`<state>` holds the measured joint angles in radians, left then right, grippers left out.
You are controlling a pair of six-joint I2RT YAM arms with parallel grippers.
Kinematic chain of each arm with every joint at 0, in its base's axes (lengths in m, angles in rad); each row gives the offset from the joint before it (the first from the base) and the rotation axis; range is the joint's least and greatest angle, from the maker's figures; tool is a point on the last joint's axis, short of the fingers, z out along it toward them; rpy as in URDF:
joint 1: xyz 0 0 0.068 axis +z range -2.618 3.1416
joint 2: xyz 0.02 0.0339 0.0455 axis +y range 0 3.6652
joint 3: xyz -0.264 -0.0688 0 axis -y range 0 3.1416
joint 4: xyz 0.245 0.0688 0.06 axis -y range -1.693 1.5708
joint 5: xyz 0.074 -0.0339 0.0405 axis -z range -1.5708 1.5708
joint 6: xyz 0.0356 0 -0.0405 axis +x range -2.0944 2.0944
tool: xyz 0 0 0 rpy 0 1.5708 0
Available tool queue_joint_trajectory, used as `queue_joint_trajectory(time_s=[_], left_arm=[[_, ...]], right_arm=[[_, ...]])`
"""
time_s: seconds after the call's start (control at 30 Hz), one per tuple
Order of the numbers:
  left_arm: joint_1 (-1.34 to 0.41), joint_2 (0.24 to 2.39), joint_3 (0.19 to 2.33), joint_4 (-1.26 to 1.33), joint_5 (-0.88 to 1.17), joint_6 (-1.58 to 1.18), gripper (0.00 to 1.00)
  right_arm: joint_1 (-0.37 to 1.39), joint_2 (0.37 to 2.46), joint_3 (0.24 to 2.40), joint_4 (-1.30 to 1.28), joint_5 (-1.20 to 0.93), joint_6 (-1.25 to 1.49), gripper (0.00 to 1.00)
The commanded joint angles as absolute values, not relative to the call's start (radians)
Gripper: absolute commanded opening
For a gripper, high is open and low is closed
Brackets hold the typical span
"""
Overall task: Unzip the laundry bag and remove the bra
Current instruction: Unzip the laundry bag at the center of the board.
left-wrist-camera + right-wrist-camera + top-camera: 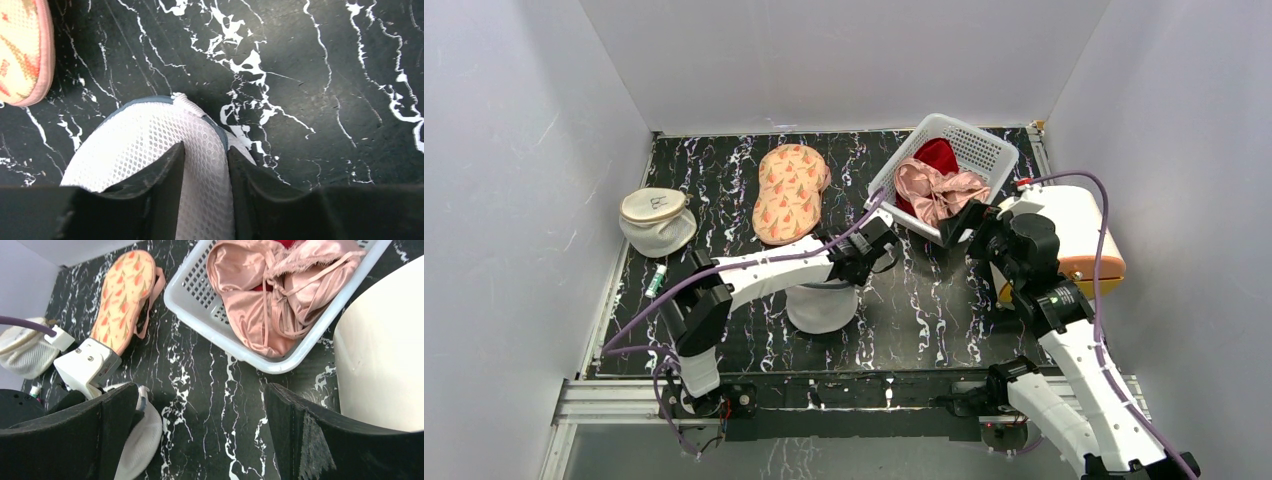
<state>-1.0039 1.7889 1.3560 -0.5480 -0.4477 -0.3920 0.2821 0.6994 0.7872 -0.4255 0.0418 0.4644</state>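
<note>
Laundry bag, a round white-grey mesh pouch, sits on black marbled worktop; left hand pinches its mesh near the zip, likely anchoring it for the wide-open right hand

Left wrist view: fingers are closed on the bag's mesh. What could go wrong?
The left gripper pinches mesh of the bag, not the white tab on its rim; lifting may just drag the bag. The right gripper hangs open, apart from it, so nothing would brace the bag.
</note>
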Motion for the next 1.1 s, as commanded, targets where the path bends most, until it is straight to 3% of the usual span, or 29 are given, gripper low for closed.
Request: queue_joint_trajectory(time_s=[0.0,0.13,0.27,0.73,1.07], left_arm=[[-1.008,1.732,1.351,-0.604,-0.505,-0.367,0.29],[-1.008,1.672,1.306,-0.567,-0.496,-0.359,0.1],[-1.008,1.594,1.245,-0.499,-0.487,-0.335,0.0],[-1.005,1.301,0.964,-0.039,-0.399,-0.22,0.0],[-1.005,1.236,0.971,-0.016,-0.281,-0.188,0.0]], right_arm=[[0.282,0.702,0.816,-0.398,0.001,0.428,0.98],[0.282,0.712,0.801,-0.39,-0.045,0.426,0.98],[0.282,0.737,0.791,-0.38,-0.098,0.425,0.98],[0.281,0.899,0.724,-0.234,-0.445,0.445,0.98],[0.285,1.062,0.752,-0.156,-0.665,0.498,0.98]])
